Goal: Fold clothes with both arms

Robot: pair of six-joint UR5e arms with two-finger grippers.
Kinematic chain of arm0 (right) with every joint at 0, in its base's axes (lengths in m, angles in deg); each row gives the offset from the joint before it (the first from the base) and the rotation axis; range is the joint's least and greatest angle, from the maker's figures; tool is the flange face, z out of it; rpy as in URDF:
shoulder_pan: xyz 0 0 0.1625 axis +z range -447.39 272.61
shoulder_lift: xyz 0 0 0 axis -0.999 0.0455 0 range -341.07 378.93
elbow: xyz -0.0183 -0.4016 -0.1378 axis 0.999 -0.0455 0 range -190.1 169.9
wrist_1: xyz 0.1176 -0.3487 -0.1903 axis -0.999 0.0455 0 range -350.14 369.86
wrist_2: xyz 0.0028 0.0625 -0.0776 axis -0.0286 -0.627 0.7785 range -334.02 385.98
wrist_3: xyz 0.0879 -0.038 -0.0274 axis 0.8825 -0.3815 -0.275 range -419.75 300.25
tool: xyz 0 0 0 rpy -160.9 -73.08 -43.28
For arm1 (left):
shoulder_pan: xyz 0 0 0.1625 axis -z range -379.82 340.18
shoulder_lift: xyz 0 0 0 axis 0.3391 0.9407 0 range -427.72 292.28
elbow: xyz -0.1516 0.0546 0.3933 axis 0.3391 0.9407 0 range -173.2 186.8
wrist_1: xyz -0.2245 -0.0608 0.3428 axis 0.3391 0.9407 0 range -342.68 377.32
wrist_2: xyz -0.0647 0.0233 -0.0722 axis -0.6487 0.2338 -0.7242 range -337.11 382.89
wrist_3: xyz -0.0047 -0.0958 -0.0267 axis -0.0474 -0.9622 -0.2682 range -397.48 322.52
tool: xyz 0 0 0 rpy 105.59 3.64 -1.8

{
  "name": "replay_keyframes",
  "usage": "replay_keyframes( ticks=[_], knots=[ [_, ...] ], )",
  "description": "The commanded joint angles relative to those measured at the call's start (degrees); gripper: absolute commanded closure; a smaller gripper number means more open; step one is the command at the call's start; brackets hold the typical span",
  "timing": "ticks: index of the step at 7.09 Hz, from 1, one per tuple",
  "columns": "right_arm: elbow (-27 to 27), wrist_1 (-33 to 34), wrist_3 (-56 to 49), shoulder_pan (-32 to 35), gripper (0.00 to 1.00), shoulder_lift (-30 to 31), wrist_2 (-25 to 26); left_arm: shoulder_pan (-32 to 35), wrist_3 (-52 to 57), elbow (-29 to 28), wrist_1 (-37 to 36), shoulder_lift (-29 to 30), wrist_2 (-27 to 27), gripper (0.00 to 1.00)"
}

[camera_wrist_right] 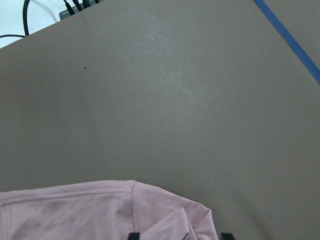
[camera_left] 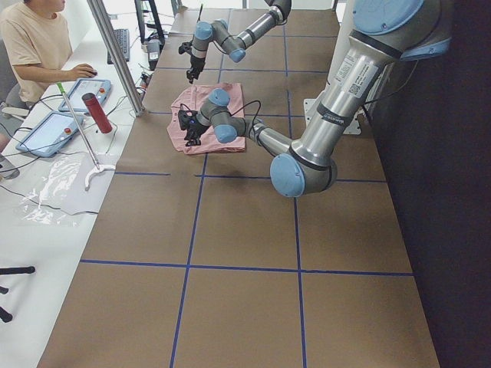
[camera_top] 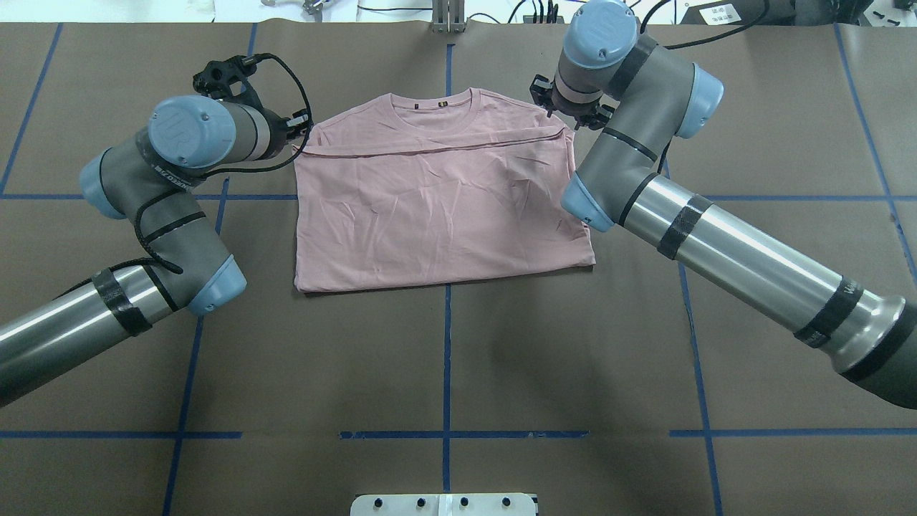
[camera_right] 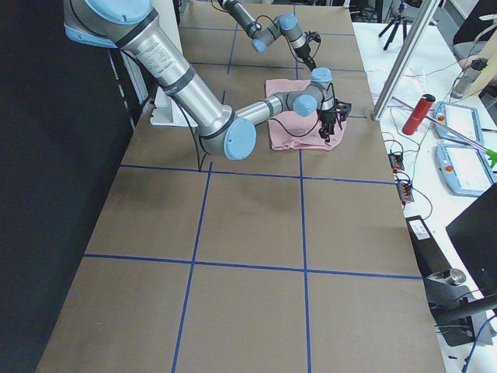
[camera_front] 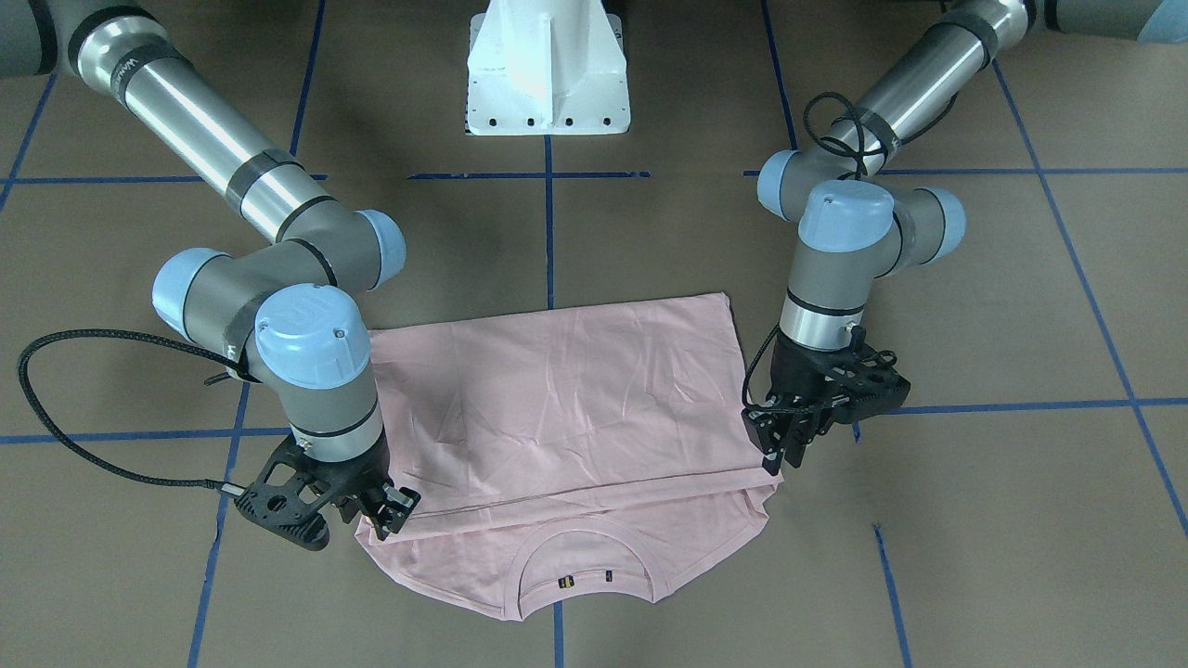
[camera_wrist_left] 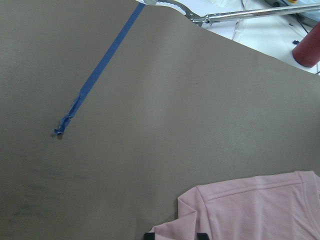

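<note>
Near the middle of the worktop's [camera_top: 458, 358] operator-side edge, the pink T-shirt [camera_top: 437, 208] lies folded, collar [camera_top: 433, 113] outermost. The wrist views show the jaws: left gripper [camera_front: 778, 455] and right gripper [camera_front: 385, 518] both spread, each straddling a shirt corner, tips barely in frame.

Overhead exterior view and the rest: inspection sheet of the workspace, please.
Surface: brown table with a blue tape grid.
Job's things: pink T-shirt, hem folded up toward the collar, lying flat.
Clutter: nothing seen.
Grippers: left gripper and right gripper at the fold's corners, fingertips apart.
Cables: black cable loops beside the right arm, off the shirt.
Surroundings: white pedestal base; side desk with person, red bottle.
</note>
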Motion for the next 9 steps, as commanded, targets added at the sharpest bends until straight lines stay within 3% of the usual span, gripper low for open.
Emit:
replay_keyframes(
  ticks=[1,2,3,5,9],
  knots=[
    [18.6,0.07,0.79,-1.83,0.0,12.08,-0.69,0.35,-1.21,4.48,0.54,-1.74,-0.16,0.6],
    [26.55,0.16,3.83,-4.12,0.0,17.74,-1.3,0.35,-1.74,6.25,0.63,-3.49,-0.25,0.6],
    [30.9,-0.19,11.96,-7.1,0.0,22.23,-1.13,0.35,-2.18,6.61,0.63,-3.94,-1.64,0.6],
    [31.82,-0.1,15.99,-10.63,0.19,23.76,-0.43,0.09,-4.02,6.97,0.63,-3.86,-1.83,0.6],
    [31.29,0.42,15.99,-13.45,0.23,25.79,0.8,-0.09,-4.12,6.88,0.72,-3.77,-1.74,0.6]
  ],
)
